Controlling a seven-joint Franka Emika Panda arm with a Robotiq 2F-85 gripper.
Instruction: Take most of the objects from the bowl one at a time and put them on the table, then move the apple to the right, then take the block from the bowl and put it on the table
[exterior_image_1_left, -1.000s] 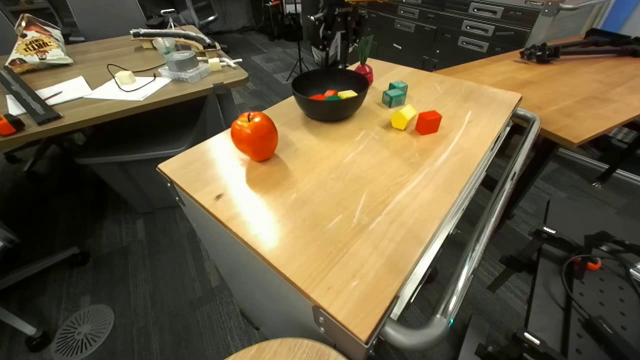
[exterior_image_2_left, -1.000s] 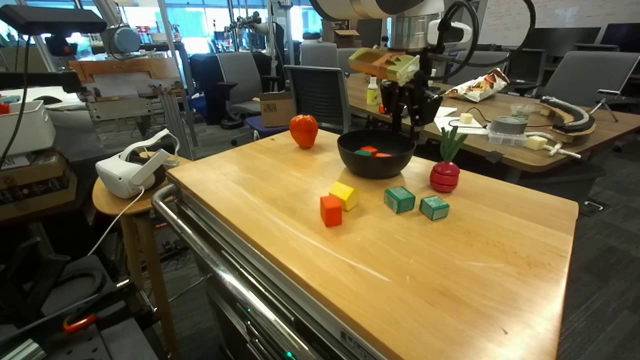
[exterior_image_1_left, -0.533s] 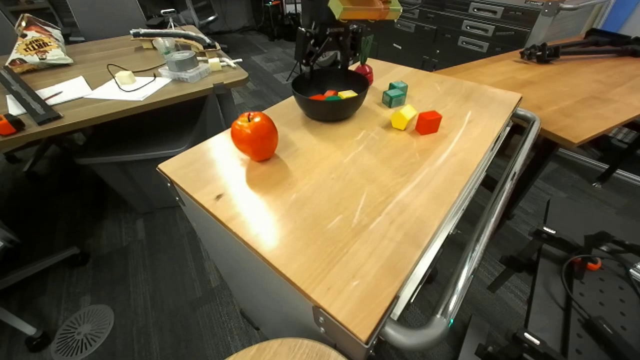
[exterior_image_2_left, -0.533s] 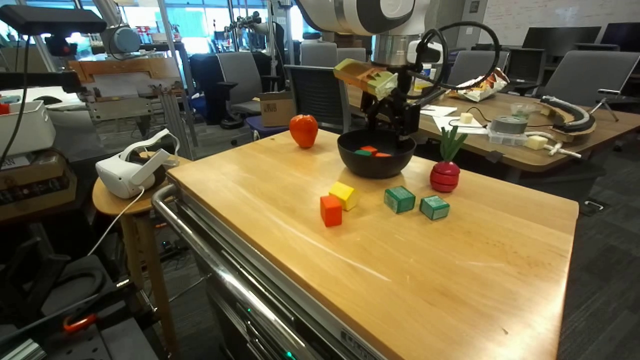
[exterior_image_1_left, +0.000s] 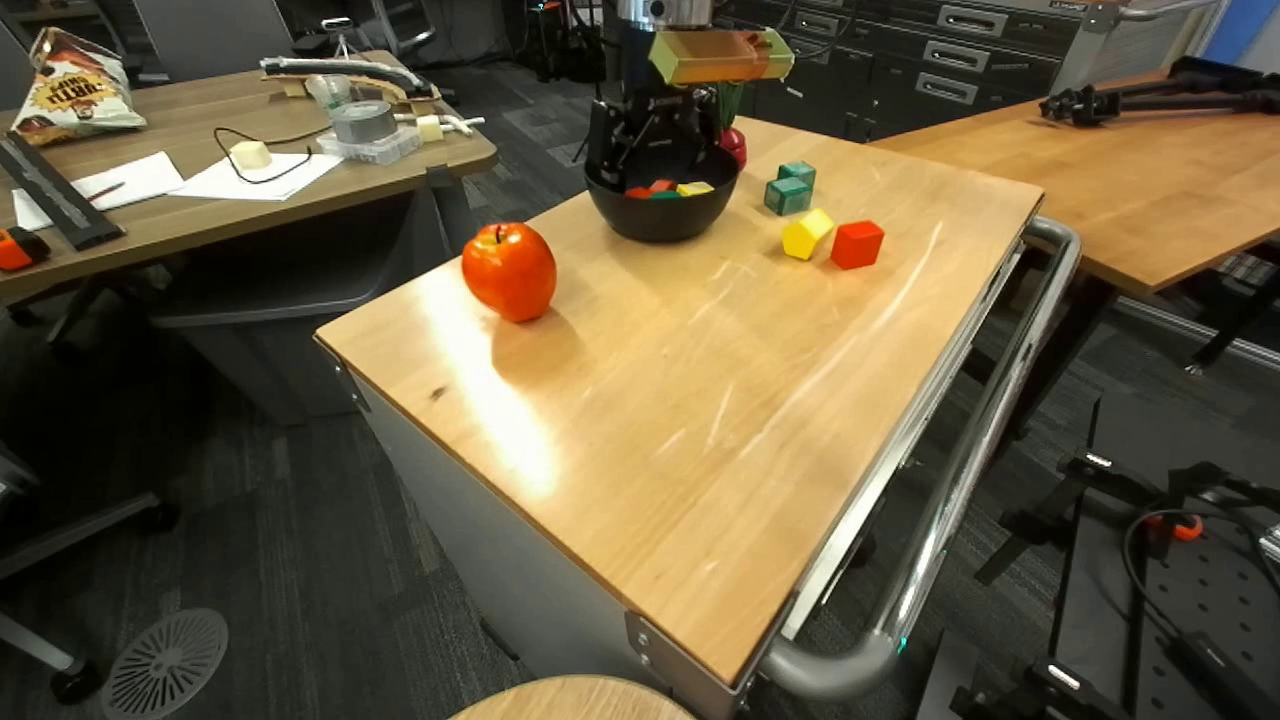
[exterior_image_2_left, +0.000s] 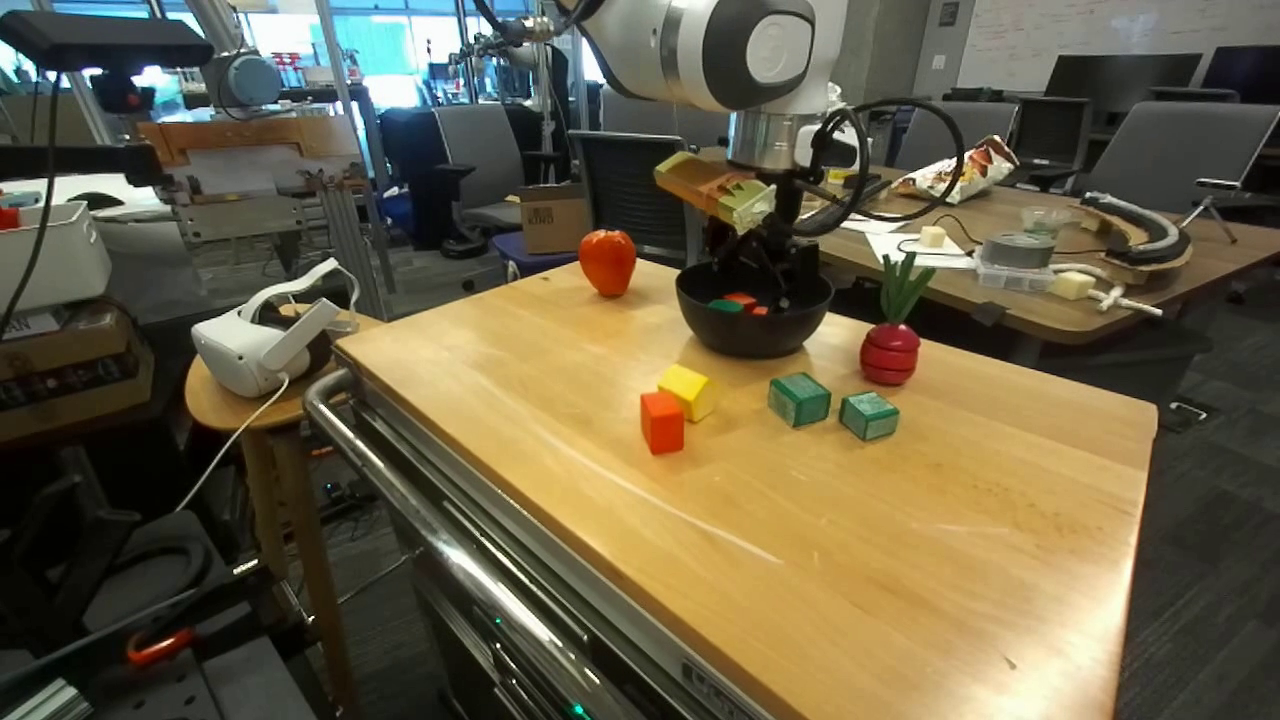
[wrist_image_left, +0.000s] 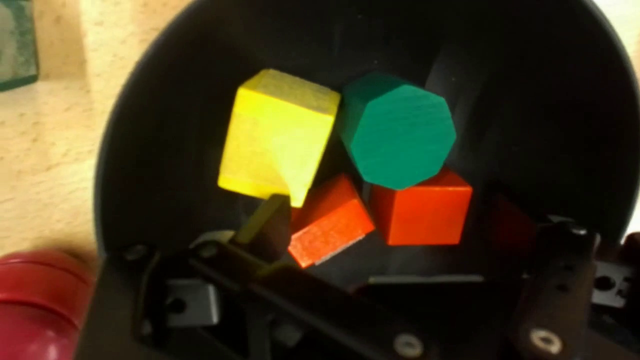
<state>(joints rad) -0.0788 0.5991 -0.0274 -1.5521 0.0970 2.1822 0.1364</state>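
End effector (wrist_image_left: 392, 215), jaws apart, in bowl (exterior_image_2_left: 755, 335) w/ red/ylw/grn blks (wrist_image_left: 400, 135).

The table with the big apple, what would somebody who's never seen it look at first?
Probably the shiny red-orange apple, standing near an edge of the table and clearly bigger than any block there. Next, perhaps, the black gripper, open, its lower end inside the round black bowl. In the wrist view, a yellow block, a green block and two red blocks stand out against the bowl's dark inside.
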